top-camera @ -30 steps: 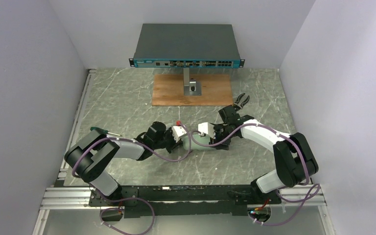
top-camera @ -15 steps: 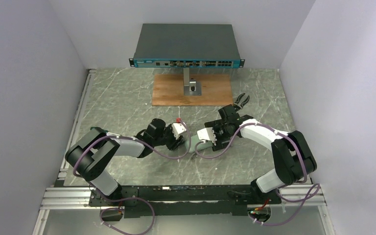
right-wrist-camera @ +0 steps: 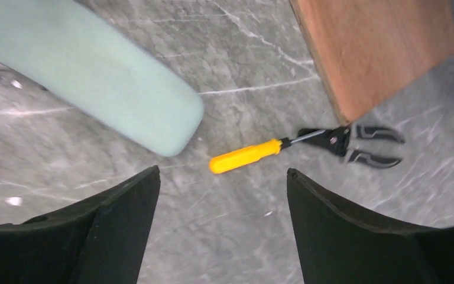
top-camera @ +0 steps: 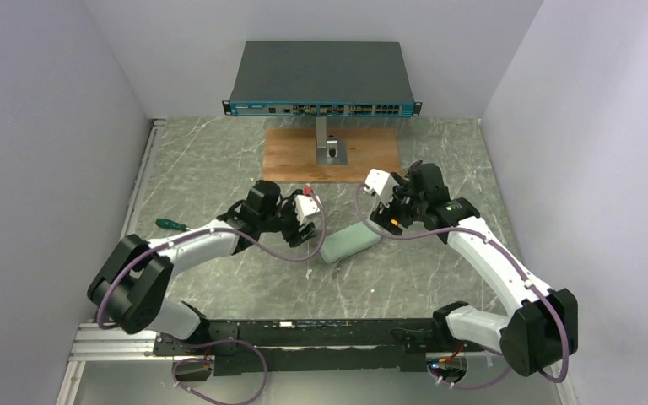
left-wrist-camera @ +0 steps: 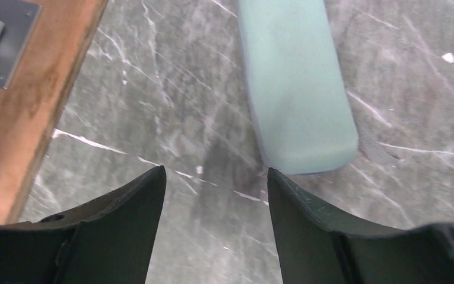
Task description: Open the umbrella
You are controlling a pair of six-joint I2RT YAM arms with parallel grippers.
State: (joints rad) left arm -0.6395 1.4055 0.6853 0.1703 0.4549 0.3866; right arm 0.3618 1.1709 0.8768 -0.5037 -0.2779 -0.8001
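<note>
The pale grey-green umbrella, folded up, lies flat on the marble table, held by neither gripper. My left gripper (top-camera: 310, 229) hovers just left of it, open and empty. In the left wrist view the umbrella (left-wrist-camera: 295, 89) lies ahead and to the right of that gripper (left-wrist-camera: 216, 170). My right gripper (top-camera: 388, 213) hangs above the umbrella's right end, also open and empty. The right wrist view has the umbrella (right-wrist-camera: 88, 71) at upper left, ahead of this gripper (right-wrist-camera: 223, 170).
A yellow-handled screwdriver (right-wrist-camera: 245, 155) and black pliers (right-wrist-camera: 354, 145) lie past the umbrella's end, beside a wooden board (top-camera: 291, 156) bearing a metal stand (top-camera: 325, 139). A network switch (top-camera: 321, 80) sits at the back. A green screwdriver (top-camera: 171, 224) lies at left.
Both grippers were at the umbrella a second ago; the left one has opened. Both have since lifted and drawn back, leaving the umbrella lying alone on the table.
</note>
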